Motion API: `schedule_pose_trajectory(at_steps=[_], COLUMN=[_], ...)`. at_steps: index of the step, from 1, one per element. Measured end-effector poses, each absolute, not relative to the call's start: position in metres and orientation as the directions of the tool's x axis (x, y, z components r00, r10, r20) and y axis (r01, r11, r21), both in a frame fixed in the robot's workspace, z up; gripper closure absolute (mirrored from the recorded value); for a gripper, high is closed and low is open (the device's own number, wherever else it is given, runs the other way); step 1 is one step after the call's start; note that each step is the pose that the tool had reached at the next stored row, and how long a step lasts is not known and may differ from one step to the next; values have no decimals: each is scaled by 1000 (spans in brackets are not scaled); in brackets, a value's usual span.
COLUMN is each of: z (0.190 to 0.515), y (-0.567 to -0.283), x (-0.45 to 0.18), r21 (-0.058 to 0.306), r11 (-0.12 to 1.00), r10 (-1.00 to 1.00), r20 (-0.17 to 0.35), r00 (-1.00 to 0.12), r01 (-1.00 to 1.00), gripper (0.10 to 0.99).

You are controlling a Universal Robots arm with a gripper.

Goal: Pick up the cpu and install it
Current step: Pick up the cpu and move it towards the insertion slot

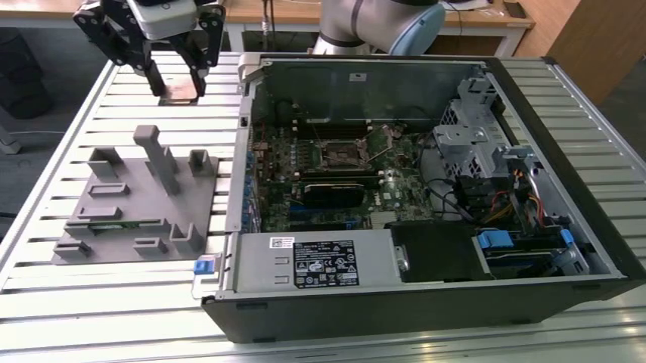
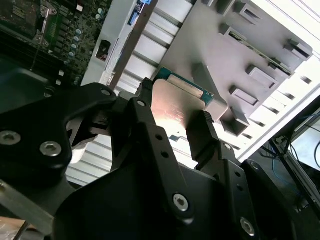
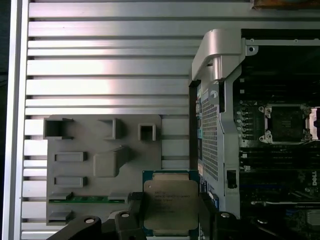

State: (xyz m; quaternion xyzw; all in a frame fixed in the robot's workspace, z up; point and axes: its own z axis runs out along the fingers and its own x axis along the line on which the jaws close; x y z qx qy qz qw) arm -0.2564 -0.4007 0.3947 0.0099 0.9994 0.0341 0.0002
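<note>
My gripper [image 1: 178,85] hangs in the air over the slatted table, to the exterior view's left of the open computer case. It is shut on the cpu [image 1: 184,91], a flat square chip with a shiny metal top. In both wrist views the black fingers [image 2: 202,132] clamp two opposite edges of the cpu [image 2: 175,107] [image 3: 170,202]. The empty socket [image 1: 338,155] [image 3: 287,122] sits with its frame open on the motherboard inside the case, apart from the chip.
A grey parts fixture [image 1: 131,204] [image 3: 100,165] lies on the table below the gripper, with a green memory stick [image 3: 85,199] in one slot. The case wall [image 3: 217,55] stands between fixture and motherboard. A drive cage [image 1: 474,144] and power supply [image 1: 313,261] crowd the case.
</note>
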Motion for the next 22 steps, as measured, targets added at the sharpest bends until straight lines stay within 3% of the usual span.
schedule_pose_trajectory(at_steps=[22], z=[389], y=[-395], x=[-175], r21=[69], r11=[997], r10=[20], r20=[1], r00=[-1000], r01=[20], gripper=[561])
